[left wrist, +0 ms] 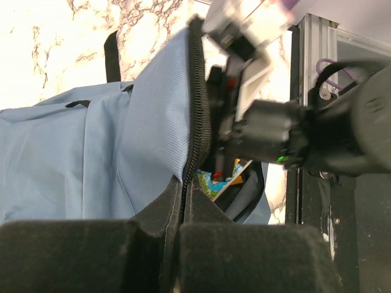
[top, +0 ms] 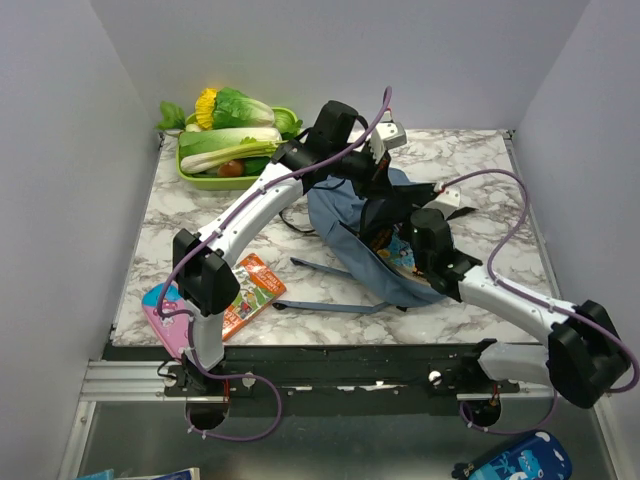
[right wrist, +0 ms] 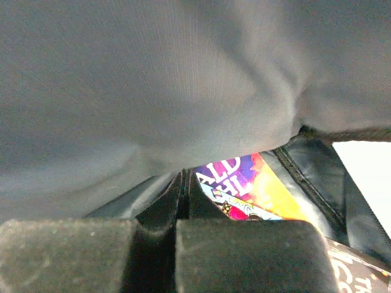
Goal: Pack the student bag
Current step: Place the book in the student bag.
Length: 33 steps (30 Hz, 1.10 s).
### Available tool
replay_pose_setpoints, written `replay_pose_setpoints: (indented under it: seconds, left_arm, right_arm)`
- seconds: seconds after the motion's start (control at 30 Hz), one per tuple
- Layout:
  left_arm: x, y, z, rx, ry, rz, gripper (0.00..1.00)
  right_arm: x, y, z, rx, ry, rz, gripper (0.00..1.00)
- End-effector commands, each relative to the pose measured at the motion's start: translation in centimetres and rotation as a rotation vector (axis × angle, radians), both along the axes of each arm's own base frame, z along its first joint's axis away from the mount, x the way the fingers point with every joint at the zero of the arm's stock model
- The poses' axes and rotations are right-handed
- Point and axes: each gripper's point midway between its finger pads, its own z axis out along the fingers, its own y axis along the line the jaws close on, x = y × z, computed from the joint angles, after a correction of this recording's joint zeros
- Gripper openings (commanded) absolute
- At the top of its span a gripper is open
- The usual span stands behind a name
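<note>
Mid-table, large soft dusty-blue fabric backpack [top: 345,250], mouth held apart: left gripper [left wrist: 181,229] pinched tight on zipper rim [left wrist: 197,110], right gripper [right wrist: 182,223] shut empty against inner lining. Colourful picture book [right wrist: 256,183] inside. Packing midway, seemingly; next, freeing one arm for flat orange paperback [top: 255,290].

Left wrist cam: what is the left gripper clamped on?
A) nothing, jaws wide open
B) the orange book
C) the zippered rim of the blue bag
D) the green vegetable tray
C: in the left wrist view the left gripper has its jaws shut on the zippered rim of the student bag, while the orange book lies apart on the table.
</note>
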Motion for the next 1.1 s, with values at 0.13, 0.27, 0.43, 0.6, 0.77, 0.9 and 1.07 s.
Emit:
replay_pose_setpoints:
  seconds: [0.13,0.27,0.43,0.6,0.77,0.9,1.07]
  left_arm:
    - [1.5,0.0,-1.5,0.015,-0.077,-0.001,0.0]
    - [2.7,0.1,-2.9,0.055,-0.086,0.019,0.0]
    - [3.0,0.3,-1.8,0.027,-0.1,0.038,0.0]
    - [2.8,0.8,-1.2,0.027,-0.123,0.048,0.0]
    - [2.4,1.2,-1.8,0.038,-0.129,0.044,0.0]
    - [2.2,1.1,-2.1,0.038,-0.117,0.037,0.0]
    - [2.1,1.0,-1.6,0.021,-0.12,0.032,0.0]
  right_arm:
    - [-4.2,-1.3,3.5,0.041,-0.047,0.107,0.01]
    - [-7.6,-4.2,-0.7,0.048,0.139,-0.043,0.01]
    - [-10.2,-7.7,-4.3,0.009,0.276,-0.24,0.01]
    - [-12.2,-9.0,-5.2,-0.037,0.415,-0.334,0.01]
    - [-13.3,-9.5,-5.3,0.0,0.432,-0.363,0.01]
    - [-14.1,-10.1,-4.6,0.009,0.425,-0.377,0.01]
    - [-13.7,-9.0,-6.1,0.022,0.442,-0.33,0.01]
